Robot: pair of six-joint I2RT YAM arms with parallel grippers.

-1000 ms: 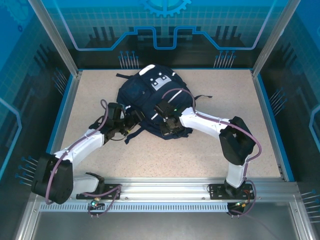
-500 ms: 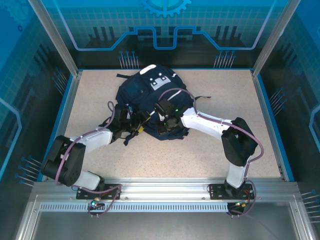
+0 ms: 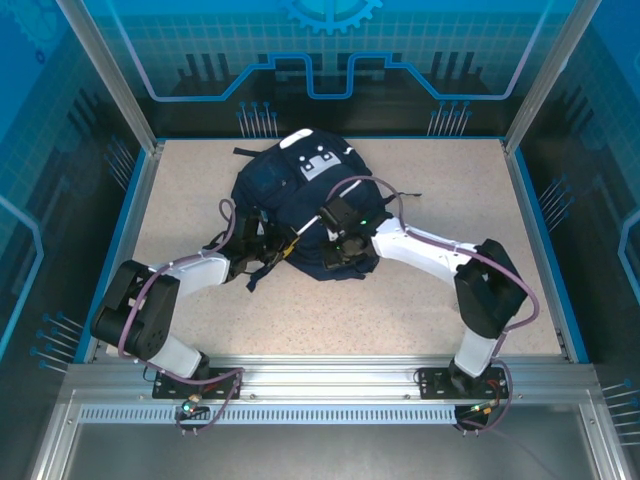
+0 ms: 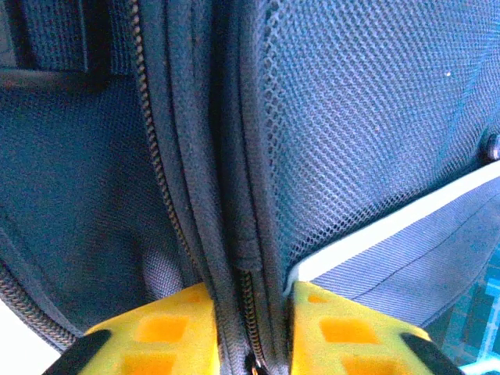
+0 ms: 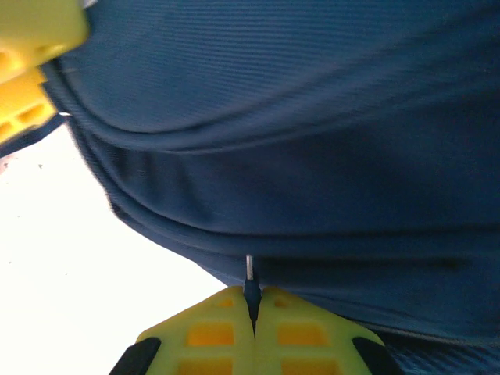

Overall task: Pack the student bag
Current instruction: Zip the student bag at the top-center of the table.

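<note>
Here we see the speckled table (image 3: 450,290) carrying the student bag (image 3: 290,185), which lies flat in the middle of the far half, its white patch (image 3: 322,162) toward the back wall. The left arm (image 3: 190,272) and the right arm (image 3: 420,245) bend inward from either side and meet at the bag's near edge. Close up, we find the left gripper (image 4: 250,328) closing on a raised fold of the bag. Its yellow fingers (image 4: 156,336) sit either side of a zipper (image 4: 156,172) seam, beside blue mesh (image 4: 351,101) and a white stripe (image 4: 391,230). The right gripper (image 5: 252,316) is pinched tight just over the bag's dark fabric, with a thin dark tab (image 5: 250,293) caught between its tips.
</note>
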